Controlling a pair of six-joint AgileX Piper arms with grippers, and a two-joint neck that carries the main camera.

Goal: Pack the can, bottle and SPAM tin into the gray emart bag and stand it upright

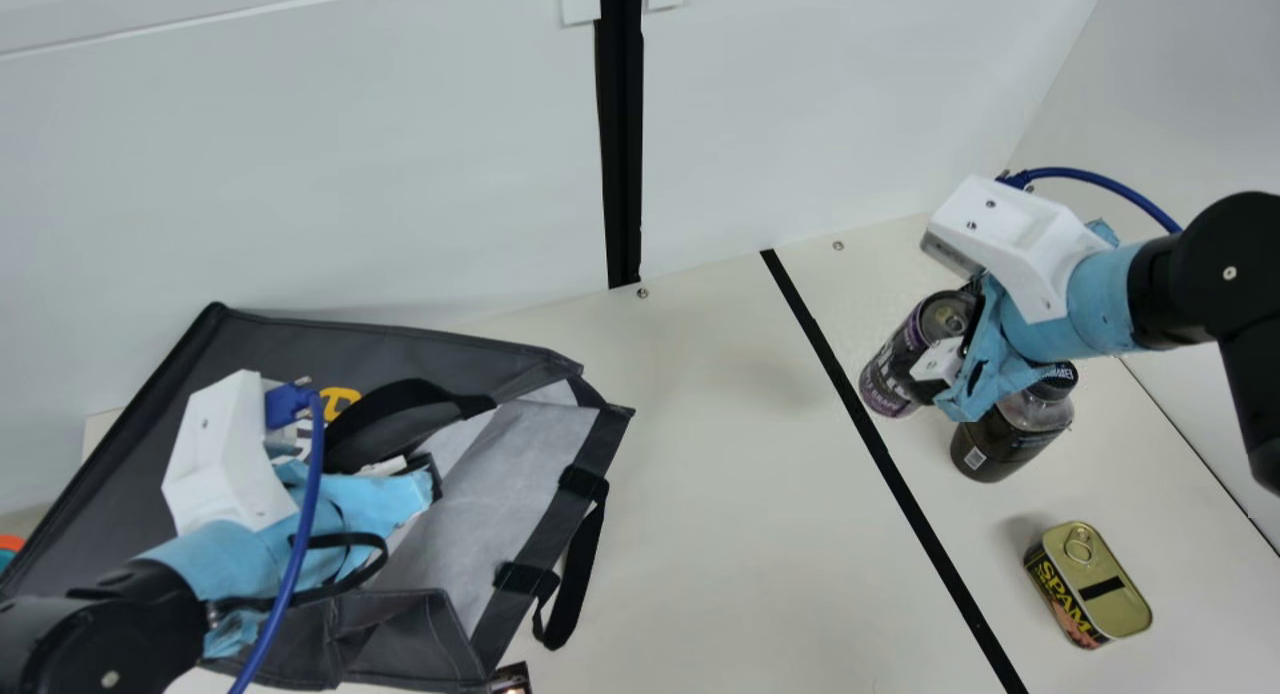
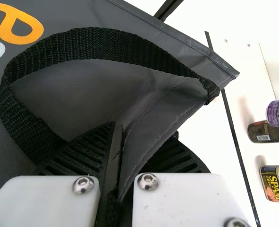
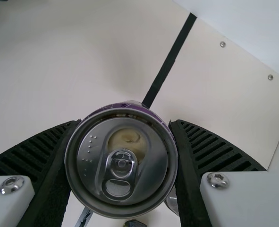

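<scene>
The gray bag [image 1: 470, 514] lies on its side at the left of the main view, its mouth facing right. My left gripper [image 1: 425, 474] is at the mouth; in the left wrist view the left gripper [image 2: 118, 165] is closed on the bag's edge [image 2: 153, 127]. My right gripper [image 1: 955, 359] holds the purple can [image 1: 890, 374]; in the right wrist view the right gripper [image 3: 122, 161] has its fingers on both sides of the can [image 3: 122, 161]. The dark bottle [image 1: 1010, 434] stands beside it, partly behind the gripper. Nearer the front is the SPAM tin [image 1: 1095, 584].
A black strip [image 1: 900, 484] runs along the table [image 1: 720, 524] between bag and groceries. White walls rise behind and at the right. A small dark object [image 1: 511, 678] sits at the near edge, beside the bag's lower corner.
</scene>
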